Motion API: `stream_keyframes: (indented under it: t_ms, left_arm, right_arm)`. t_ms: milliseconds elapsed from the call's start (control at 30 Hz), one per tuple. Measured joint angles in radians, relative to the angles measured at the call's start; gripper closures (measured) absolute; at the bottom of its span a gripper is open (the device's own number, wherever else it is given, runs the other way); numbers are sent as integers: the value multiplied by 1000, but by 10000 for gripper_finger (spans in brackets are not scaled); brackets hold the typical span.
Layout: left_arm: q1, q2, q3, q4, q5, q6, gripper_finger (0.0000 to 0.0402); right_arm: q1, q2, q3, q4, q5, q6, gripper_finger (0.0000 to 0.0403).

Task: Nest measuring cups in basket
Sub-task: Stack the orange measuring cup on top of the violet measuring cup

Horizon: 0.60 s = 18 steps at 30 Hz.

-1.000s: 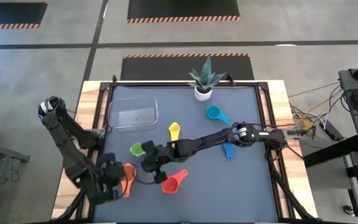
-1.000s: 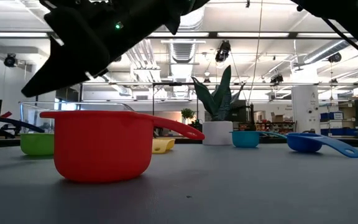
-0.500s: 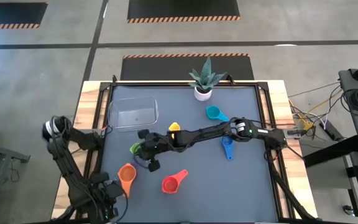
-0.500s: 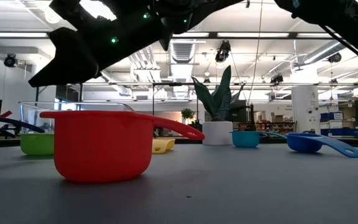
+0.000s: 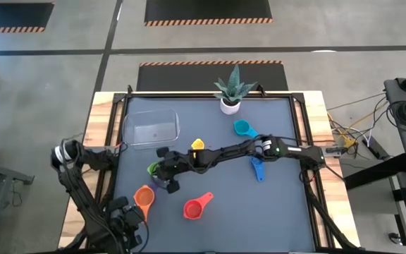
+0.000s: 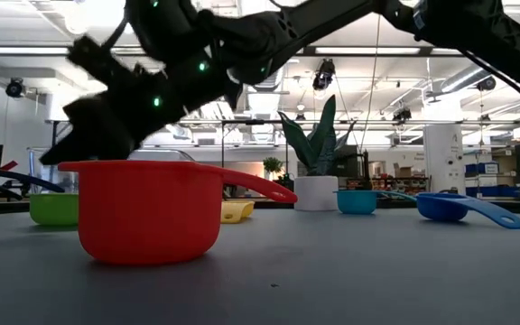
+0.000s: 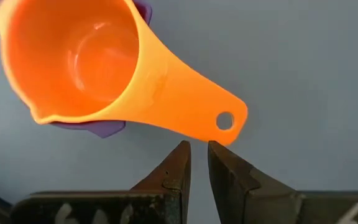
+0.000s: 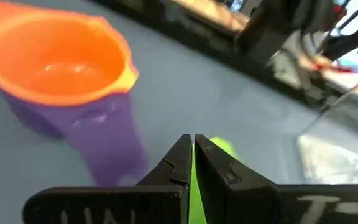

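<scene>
Retreat of the left gripper (image 7: 199, 146) from a second ago: then at the orange cup (image 5: 144, 197), now drawn back toward the table's near left corner, fingers a narrow slit apart, holding nothing. Right gripper (image 8: 193, 138) shifted a little too, still near the green cup (image 5: 153, 169), fingers pressed together, empty. Cups unmoved.

Dark grey table (image 5: 273, 212) with wooden side edges; white plant pot (image 5: 230, 106) at the far edge. Beyond, concrete floor with striped-edged mats, ceiling lights and ducts.

Orange cup nested inside the purple cup (image 7: 98, 127), handle pointing at the left fingers. Yellow cup (image 5: 197, 145), teal cup (image 5: 242, 128) and blue cup (image 5: 258, 168) scattered on the table, well apart. Clear basket (image 5: 151, 129) at the far left, no cup inside.
</scene>
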Motion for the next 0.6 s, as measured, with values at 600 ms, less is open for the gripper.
stream_keyframes:
  t_ms: [600]
  left_arm:
    - [16, 5, 31, 14, -131, -34, 364]
  right_arm:
    - [35, 13, 0, -109, -2, 23, 394]
